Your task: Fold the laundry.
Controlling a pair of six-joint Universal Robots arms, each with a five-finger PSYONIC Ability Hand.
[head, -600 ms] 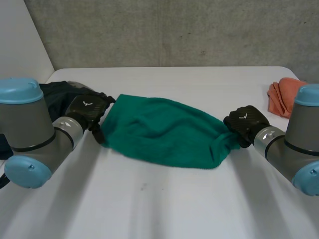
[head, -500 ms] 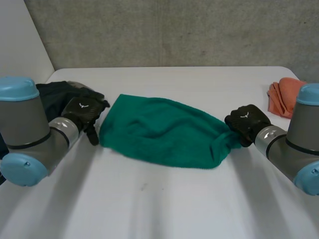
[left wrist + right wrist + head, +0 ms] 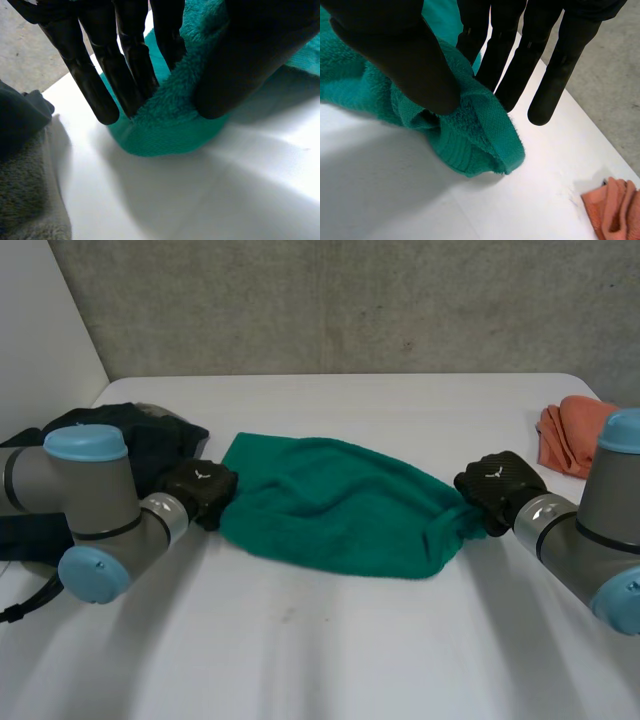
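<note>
Three cloth items, two hands
One green towel (image 3: 335,505), left hand (image 3: 200,485) and right hand (image 3: 495,485) at its ends; one orange cloth (image 3: 566,435) off its right end, one dark heap (image 3: 140,435) off its left.

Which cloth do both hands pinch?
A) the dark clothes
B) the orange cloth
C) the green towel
C: the left hand and the right hand each pinch one end of the towel between thumb and fingers, as each wrist view shows.
</note>
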